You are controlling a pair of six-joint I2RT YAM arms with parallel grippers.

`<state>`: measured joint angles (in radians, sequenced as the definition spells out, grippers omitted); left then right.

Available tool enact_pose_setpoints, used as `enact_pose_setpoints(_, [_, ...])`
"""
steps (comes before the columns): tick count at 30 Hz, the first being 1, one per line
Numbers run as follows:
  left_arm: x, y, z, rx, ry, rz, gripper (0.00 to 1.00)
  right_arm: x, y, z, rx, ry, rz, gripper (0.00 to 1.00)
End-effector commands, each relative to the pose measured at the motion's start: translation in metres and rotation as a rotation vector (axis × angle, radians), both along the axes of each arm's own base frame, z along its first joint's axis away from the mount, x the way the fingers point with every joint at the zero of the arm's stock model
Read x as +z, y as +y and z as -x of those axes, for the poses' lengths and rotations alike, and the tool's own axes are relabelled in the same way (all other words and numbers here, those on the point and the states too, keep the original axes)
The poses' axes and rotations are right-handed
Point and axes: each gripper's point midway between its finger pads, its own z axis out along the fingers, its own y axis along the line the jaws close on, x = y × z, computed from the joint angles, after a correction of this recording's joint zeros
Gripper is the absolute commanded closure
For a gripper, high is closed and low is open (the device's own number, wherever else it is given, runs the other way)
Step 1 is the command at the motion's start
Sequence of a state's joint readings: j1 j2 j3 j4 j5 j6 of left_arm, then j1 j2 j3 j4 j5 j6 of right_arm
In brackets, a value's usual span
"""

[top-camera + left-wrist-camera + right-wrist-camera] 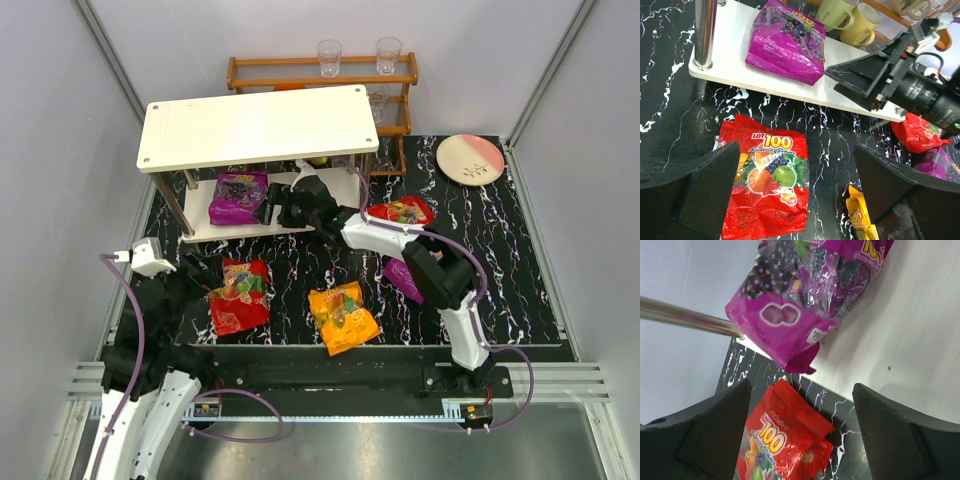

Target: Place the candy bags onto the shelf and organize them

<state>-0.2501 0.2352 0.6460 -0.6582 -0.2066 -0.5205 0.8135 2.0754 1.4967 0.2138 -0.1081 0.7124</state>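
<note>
One purple candy bag (238, 197) (787, 42) (800, 295) lies on the lower board of the white shelf (258, 125) (910, 330). My right gripper (283, 207) (800, 430) hovers open and empty just right of that bag, at the board's front edge. On the black mat lie a red bag (238, 295) (765, 185) (782, 440), an orange bag (342, 316) (860, 220), another red bag (402, 211) (917, 132) and a second purple bag (403, 278), partly hidden by the right arm. My left gripper (203, 274) (797, 175) is open above the near red bag's left edge, holding nothing.
A brown wooden rack (320, 75) with clear glasses (329, 55) and mugs (850, 20) stands behind the shelf. A round plate (470, 158) sits at the back right. A silver shelf leg (705, 32) (690, 320) rises at the lower board's left corner.
</note>
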Motion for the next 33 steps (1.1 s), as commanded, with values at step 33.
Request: enact_pose_setpoints(33, [0.011,0.0,-0.001,-0.003,-0.044,0.0,0.01,-0.02,0.039,-0.08,-0.135,0.139,-0.187,0.16])
